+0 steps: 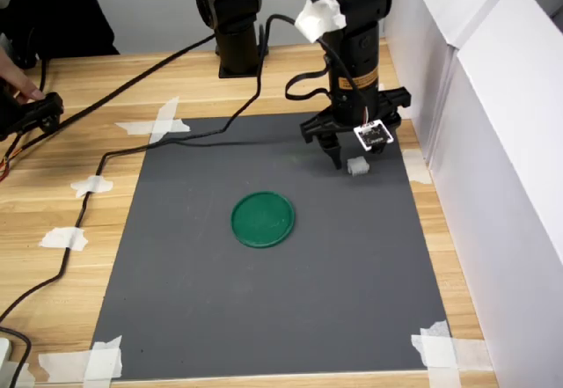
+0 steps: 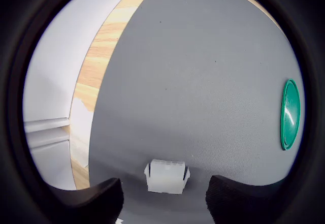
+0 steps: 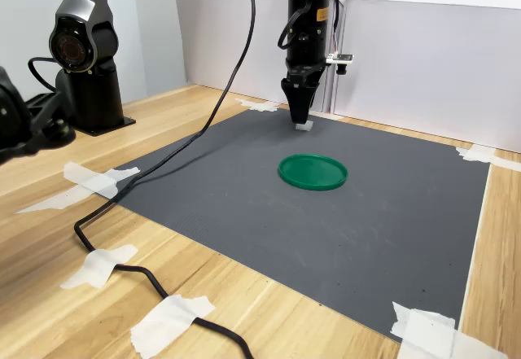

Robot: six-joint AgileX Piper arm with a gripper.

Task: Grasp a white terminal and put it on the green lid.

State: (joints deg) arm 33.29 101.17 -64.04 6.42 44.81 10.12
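Note:
The white terminal point(image 1: 356, 166) lies on the grey mat point(image 1: 264, 300) near the mat's far right corner in the first exterior view. My gripper point(image 1: 354, 154) hangs just above it, pointing down and open. In the wrist view the white terminal point(image 2: 166, 176) sits between the two dark fingertips point(image 2: 91, 199), with a gap on each side; my gripper point(image 2: 163, 196) holds nothing. The green lid point(image 1: 262, 219) lies flat mid-mat, apart from the terminal, and the green lid point(image 2: 290, 114) shows at the wrist view's edge. In the second exterior view my gripper point(image 3: 301, 115) stands over the terminal point(image 3: 304, 125), beyond the green lid point(image 3: 313, 172).
White wall panels point(image 1: 493, 142) stand close along the mat's right side in the first exterior view. A second black arm base point(image 1: 236, 27) stands at the back. A black cable point(image 1: 132, 155) crosses the mat's far left corner. White tape strips point(image 1: 444, 348) hold the mat's corners. A person's hand point(image 1: 18, 80) rests at the left edge.

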